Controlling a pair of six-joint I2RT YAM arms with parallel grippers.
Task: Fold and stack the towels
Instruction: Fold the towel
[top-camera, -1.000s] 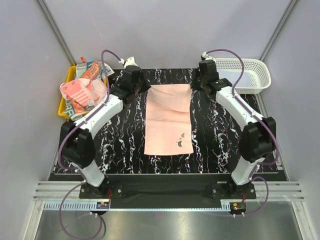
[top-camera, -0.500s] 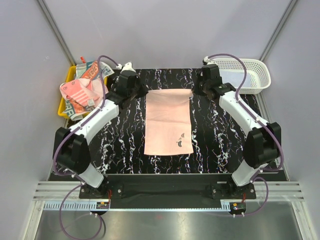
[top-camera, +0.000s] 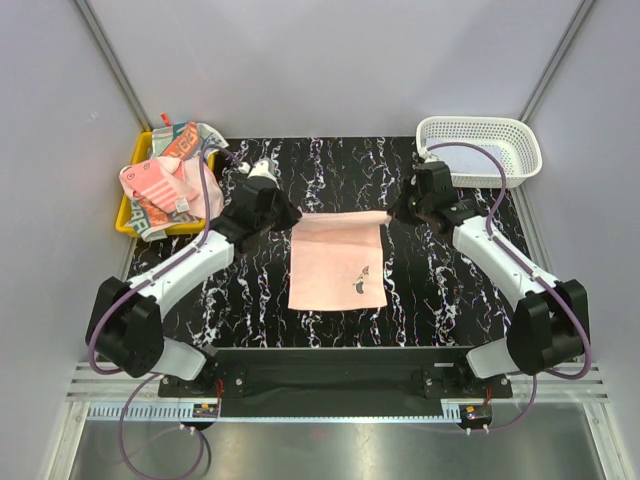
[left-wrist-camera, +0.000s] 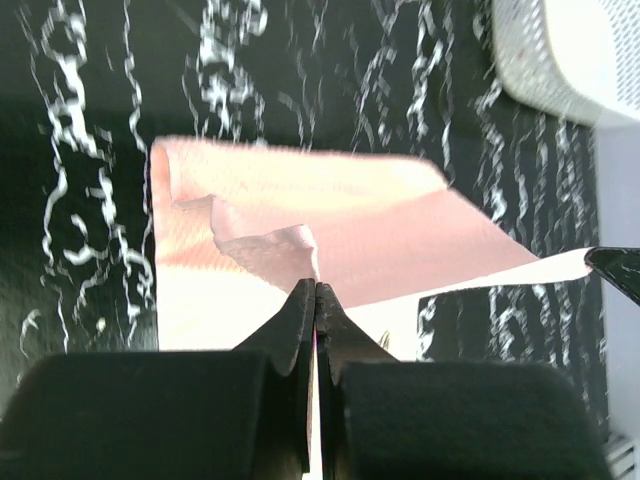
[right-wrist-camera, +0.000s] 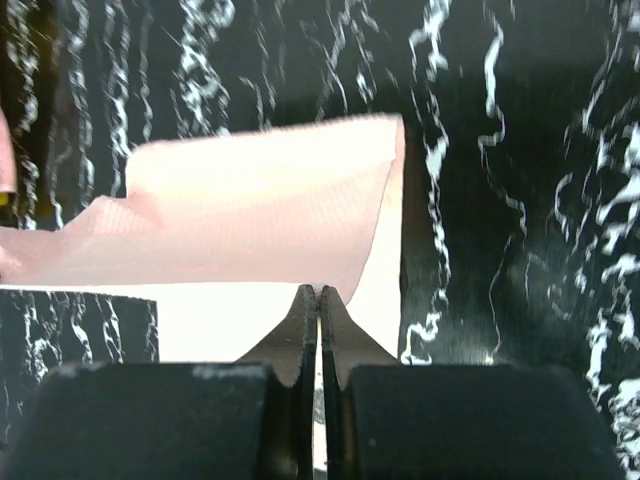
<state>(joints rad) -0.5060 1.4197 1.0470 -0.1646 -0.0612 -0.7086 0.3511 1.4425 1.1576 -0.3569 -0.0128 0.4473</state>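
A plain pink towel (top-camera: 335, 268) lies lengthwise on the middle of the black marbled mat (top-camera: 440, 290), a small dark mark near its front right corner. Its far edge is lifted and carried forward over the rest, so the cloth is doubling on itself. My left gripper (top-camera: 289, 216) is shut on the left far corner, and my right gripper (top-camera: 393, 211) is shut on the right far corner. The left wrist view has the pink towel (left-wrist-camera: 330, 215) pinched in the left gripper (left-wrist-camera: 316, 290). In the right wrist view the pink towel (right-wrist-camera: 250, 200) curls up into the right gripper (right-wrist-camera: 318, 292).
A yellow tray (top-camera: 126, 207) at the far left holds a heap of other towels (top-camera: 165, 178), pink-striped and lettered. A white lattice basket (top-camera: 480, 150) stands at the far right corner; the basket (left-wrist-camera: 560, 60) also shows in the left wrist view.
Both grippers have moved from the far end of the mat toward the near edge, dragging the pink towel's far edge with them. The towel now looks much shorter.
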